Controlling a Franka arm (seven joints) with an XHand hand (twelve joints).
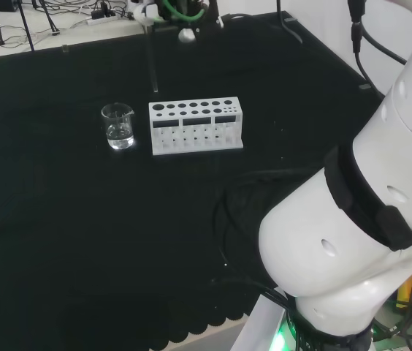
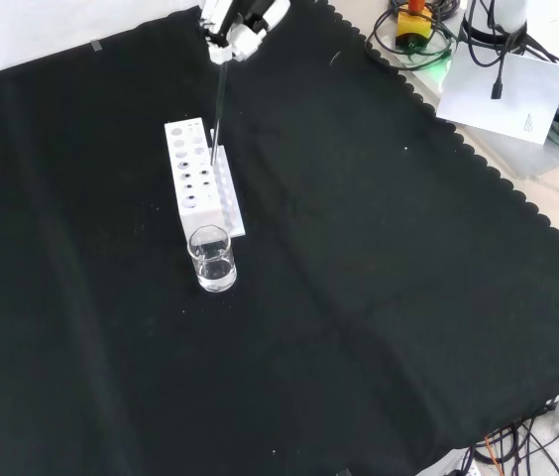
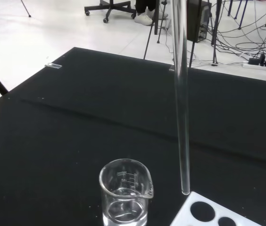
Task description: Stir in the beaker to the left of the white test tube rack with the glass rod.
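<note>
Hanging from the hand (image 2: 238,22) at the front view's top, the rod (image 2: 217,109) is pinched in curled fingers, its tip over the rack (image 2: 198,181). Bare worktop (image 2: 379,278) spreads wide to the right. In the head view, the beaker (image 1: 118,126) stands just left of the rack, a little clear liquid inside. In the wrist view, the rod tip hovers beside the beaker's rim, above the rack's corner.
</note>
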